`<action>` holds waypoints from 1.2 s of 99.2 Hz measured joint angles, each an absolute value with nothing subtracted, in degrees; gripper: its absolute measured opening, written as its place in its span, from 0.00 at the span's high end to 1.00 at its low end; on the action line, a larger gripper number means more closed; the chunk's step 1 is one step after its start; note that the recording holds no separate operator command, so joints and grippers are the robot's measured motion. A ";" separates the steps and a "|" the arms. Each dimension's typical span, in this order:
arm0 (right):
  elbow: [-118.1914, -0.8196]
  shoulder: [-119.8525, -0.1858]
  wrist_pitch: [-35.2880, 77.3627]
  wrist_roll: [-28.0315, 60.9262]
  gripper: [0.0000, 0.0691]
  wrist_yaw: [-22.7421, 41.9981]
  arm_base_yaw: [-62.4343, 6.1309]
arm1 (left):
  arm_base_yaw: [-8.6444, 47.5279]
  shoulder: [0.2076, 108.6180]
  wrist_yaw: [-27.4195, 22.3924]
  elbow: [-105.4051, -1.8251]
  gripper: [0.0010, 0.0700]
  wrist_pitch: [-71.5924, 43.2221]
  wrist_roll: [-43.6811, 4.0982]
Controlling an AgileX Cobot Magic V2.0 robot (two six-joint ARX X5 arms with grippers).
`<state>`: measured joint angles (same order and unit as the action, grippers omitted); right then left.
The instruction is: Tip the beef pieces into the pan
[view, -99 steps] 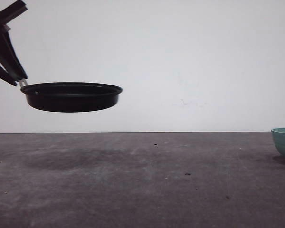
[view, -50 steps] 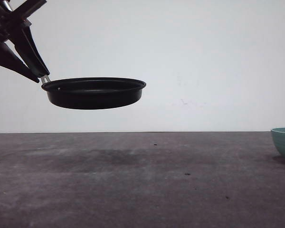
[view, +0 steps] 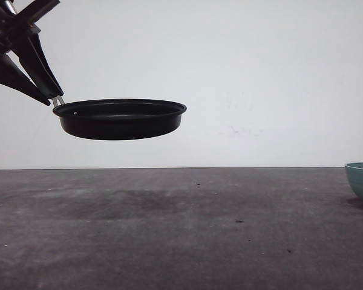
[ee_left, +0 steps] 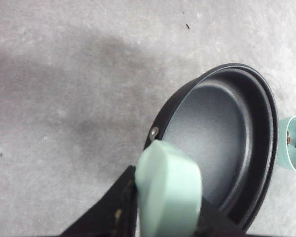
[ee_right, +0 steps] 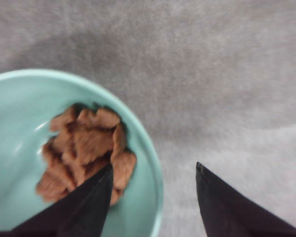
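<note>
Gripping the pan aloft, left fingers clamp its handle; right fingers spread above beef pieces.

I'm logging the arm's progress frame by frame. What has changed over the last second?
The left gripper, shut on the pan's handle, carried the pan rightward and slightly up in the front view; nearly all of that came in the first half second, and it has barely moved since. A dark speck has appeared at that view's right edge. The bowl stayed on the table, the beef pieces inside it.
</note>
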<state>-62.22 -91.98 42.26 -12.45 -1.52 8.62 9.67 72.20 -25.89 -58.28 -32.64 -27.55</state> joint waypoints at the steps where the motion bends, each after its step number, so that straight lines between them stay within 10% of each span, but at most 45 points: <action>1: -62.22 -92.12 42.24 -12.45 0.53 -1.50 8.62 | 9.67 72.20 -25.89 -58.28 0.93 -32.64 -27.44; 27: -62.33 -96.27 41.91 -12.51 0.66 -1.63 8.64 | 9.67 72.20 -25.21 -58.28 0.93 -32.71 -26.55; 47: -62.81 -96.47 40.84 -12.58 0.93 -2.96 8.69 | 9.67 72.20 -24.12 -58.28 0.93 -32.67 -26.35; 119: -66.46 -76.29 32.23 -15.90 0.97 -8.99 -10.50 | 14.28 72.82 -24.03 -58.28 0.93 -32.45 -28.71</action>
